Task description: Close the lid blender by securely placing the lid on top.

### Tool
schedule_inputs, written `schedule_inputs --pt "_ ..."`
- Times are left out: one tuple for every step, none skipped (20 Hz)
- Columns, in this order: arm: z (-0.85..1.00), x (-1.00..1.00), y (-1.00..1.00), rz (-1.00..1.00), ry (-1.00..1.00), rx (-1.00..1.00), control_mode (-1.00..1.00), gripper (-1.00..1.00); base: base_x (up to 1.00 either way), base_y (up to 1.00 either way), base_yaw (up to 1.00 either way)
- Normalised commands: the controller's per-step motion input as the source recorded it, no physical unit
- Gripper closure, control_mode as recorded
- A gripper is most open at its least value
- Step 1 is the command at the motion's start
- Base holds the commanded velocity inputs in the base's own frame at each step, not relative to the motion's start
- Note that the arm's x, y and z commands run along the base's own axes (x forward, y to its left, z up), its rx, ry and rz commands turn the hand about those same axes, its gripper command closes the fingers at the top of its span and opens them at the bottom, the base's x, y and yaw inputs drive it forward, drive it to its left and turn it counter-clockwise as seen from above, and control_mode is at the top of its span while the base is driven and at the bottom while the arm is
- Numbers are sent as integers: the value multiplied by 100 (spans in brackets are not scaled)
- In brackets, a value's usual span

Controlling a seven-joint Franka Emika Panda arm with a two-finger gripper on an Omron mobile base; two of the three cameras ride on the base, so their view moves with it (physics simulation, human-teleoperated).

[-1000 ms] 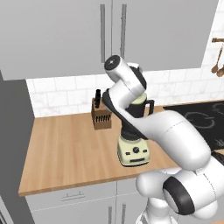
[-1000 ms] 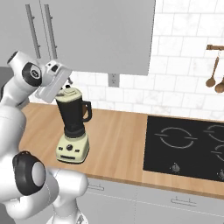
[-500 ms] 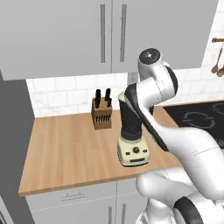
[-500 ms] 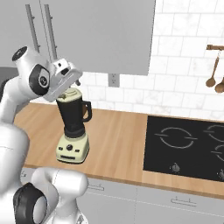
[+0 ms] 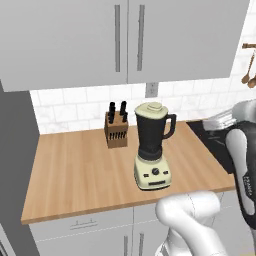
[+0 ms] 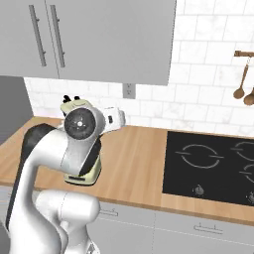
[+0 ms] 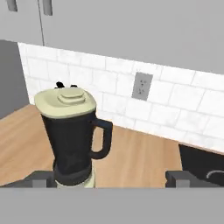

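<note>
Swinging away from the blender [image 5: 152, 146] since the last frame, the arm is now hanging off to its right — the lid [image 5: 151, 109] is sitting on the jar. A knife block [image 5: 116, 130] is standing just behind-left on the counter [image 5: 70, 170]. The gripper's [image 7: 106, 177] fingertips are spread wide, holding nothing — the blender is standing ahead of them, apart.

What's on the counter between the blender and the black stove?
Nothing. In the left base view, only bare wooden counter lies between the blender and the black stove; the hand view shows the same.

Grey wall cabinets [image 5: 125, 40] hang over white tile [image 6: 208, 74] — below, a wooden counter [image 5: 75, 170].
</note>
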Motion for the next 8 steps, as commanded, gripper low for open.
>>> schedule_inputs --pt "36 -100 -51 0 -70 47 -100 -100 0 0 0" --pt "57 -100 -48 0 -77 36 -100 -100 0 0 0" --pt "63 -100 -50 0 -80 29 -100 -100 0 0 0" --pt "67 -100 -51 0 -79 28 -100 -100 0 0 0" --pt "83 -100 -56 0 -76 24 -100 -100 0 0 0" --pt "88 -100 -56 0 -75 22 -100 -100 0 0 0" --pt "86 -100 -46 0 -76 17 -100 -100 0 0 0" --pt "94 -100 -39 0 -73 16 -100 -100 0 0 0"
